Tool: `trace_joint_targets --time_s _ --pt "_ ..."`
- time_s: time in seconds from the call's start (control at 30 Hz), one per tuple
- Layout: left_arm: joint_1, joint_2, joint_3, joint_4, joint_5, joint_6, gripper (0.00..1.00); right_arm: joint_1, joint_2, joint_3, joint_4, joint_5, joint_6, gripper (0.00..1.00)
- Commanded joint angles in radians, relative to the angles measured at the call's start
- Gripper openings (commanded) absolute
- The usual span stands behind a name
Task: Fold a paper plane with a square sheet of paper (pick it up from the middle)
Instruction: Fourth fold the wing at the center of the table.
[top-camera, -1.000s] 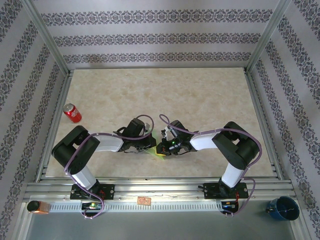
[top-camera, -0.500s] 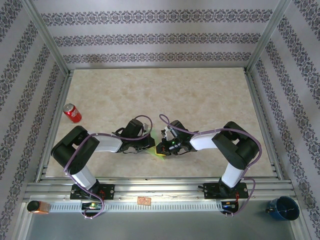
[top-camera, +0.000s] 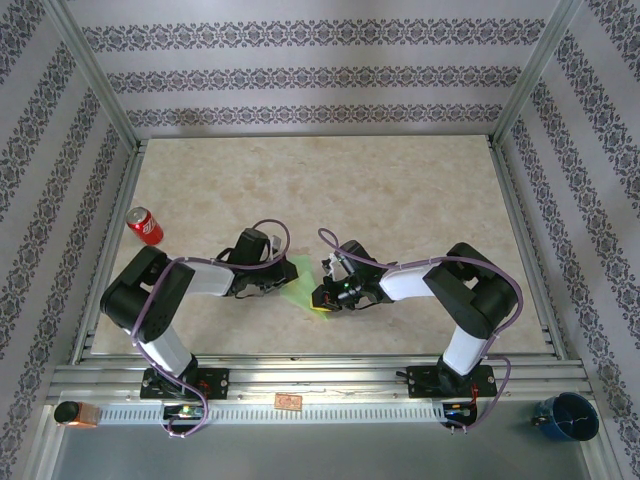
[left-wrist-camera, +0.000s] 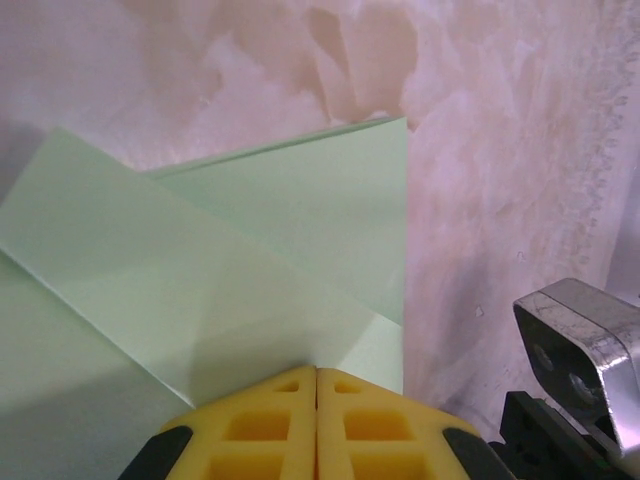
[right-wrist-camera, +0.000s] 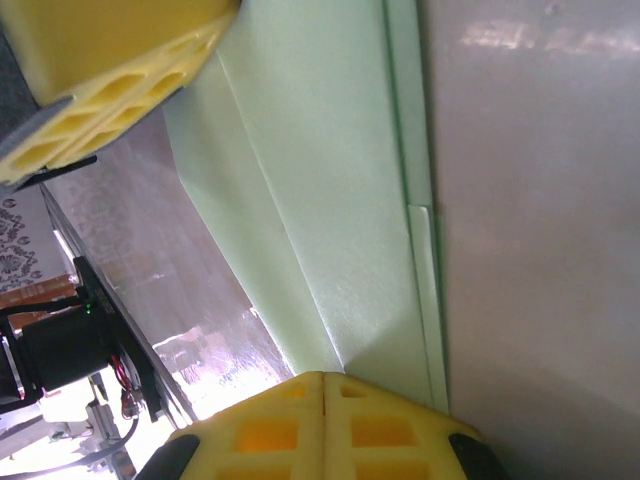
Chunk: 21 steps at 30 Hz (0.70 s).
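Paper (top-camera: 298, 276), partly folded, lies on desk (top-camera: 400, 190) at lower centre of the top view. Left hand (left-wrist-camera: 317, 378) is closed, pads together at the paper's edge. Right hand (right-wrist-camera: 323, 380) is closed likewise.

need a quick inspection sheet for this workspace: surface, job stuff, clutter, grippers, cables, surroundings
surface: beige marbled table, no spills seen
job's things: green paper, partly folded with visible creases, lying between the two grippers
clutter: red can near the table's left edge, apart from the paper
grippers: left gripper shut, pads together at the paper's edge; right gripper shut, pads together at the paper from the other side; cannot tell whether either one pinches it
cables: purple cables loop above both arms
surroundings: patterned walls, metal frame, blue cup outside the table at the near right
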Motion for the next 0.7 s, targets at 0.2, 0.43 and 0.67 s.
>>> trace_joint_targets --time_s 0.2,0.43,0.67 --pt "0.142 0.054 0.01 0.008 0.001 0.104 0.09 0.001 0.04 -0.045 -0.106 0.054 -0.016 0.0" --pt "0.196 0.065 0.084 -0.078 0.053 0.116 0.1 -0.002 0.041 -0.051 -0.119 0.039 -0.038 0.0" --pt "0.201 0.06 0.177 -0.254 0.052 0.161 0.1 -0.005 0.035 -0.044 -0.121 0.029 -0.041 0.0"
